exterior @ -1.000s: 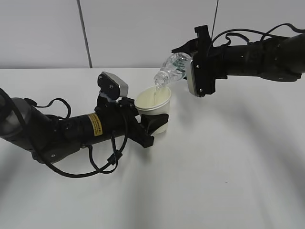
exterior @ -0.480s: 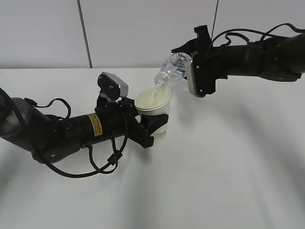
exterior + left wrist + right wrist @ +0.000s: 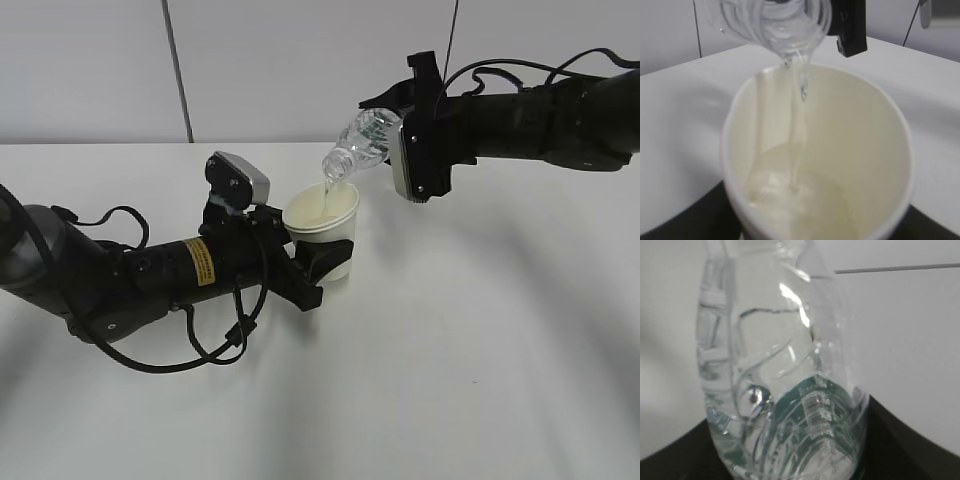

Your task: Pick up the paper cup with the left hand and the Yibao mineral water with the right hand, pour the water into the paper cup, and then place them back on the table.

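Note:
The paper cup (image 3: 322, 235) is held upright just above the table by my left gripper (image 3: 318, 262), which is shut on its lower wall. In the left wrist view the cup (image 3: 865, 150) fills the frame, with water pooled in its bottom. My right gripper (image 3: 395, 125) is shut on the Yibao mineral water bottle (image 3: 362, 140), tilted neck-down to the left over the cup. A thin stream of water falls from its mouth (image 3: 790, 50) into the cup. In the right wrist view the clear bottle (image 3: 785, 380) with its green label fills the frame.
The white table (image 3: 480, 350) spreads under both arms. A grey wall with a dark vertical seam (image 3: 176, 70) stands behind. The left arm with its yellow sticker (image 3: 200, 262) lies low across the left of the table, with loose black cables (image 3: 215, 345).
Both arms hold almost still. Water keeps running from the bottle into the cup.

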`<state>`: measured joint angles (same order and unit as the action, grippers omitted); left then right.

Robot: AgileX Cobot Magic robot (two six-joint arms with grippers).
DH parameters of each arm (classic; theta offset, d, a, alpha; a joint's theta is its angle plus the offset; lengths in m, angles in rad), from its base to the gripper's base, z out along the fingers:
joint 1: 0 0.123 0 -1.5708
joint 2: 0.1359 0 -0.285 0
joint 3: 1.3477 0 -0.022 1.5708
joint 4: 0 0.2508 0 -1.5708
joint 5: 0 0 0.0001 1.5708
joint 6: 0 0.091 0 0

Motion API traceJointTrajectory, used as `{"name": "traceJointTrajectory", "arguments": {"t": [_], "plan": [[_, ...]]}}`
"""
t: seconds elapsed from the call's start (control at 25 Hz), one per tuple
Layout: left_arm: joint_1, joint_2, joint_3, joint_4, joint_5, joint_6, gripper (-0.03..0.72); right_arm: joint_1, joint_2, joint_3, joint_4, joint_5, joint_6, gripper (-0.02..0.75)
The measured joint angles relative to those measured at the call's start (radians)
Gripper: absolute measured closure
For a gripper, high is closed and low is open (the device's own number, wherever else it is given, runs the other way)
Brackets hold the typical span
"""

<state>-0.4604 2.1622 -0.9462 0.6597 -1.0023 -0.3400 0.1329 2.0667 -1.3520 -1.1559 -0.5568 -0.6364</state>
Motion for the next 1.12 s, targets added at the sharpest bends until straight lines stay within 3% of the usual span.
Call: {"name": "traceJointTrajectory", "arguments": {"t": [0.84,1.12], "plan": [[0.000,0.000,0.000,-0.002,0.000,0.000,0.290,0.002,0.000,0.000,0.004,0.000,0.062,0.272],[0.000,0.000,0.000,-0.012,0.000,0.000,0.290,0.002,0.000,0.000,0.005,0.000,0.182,0.272]]}}
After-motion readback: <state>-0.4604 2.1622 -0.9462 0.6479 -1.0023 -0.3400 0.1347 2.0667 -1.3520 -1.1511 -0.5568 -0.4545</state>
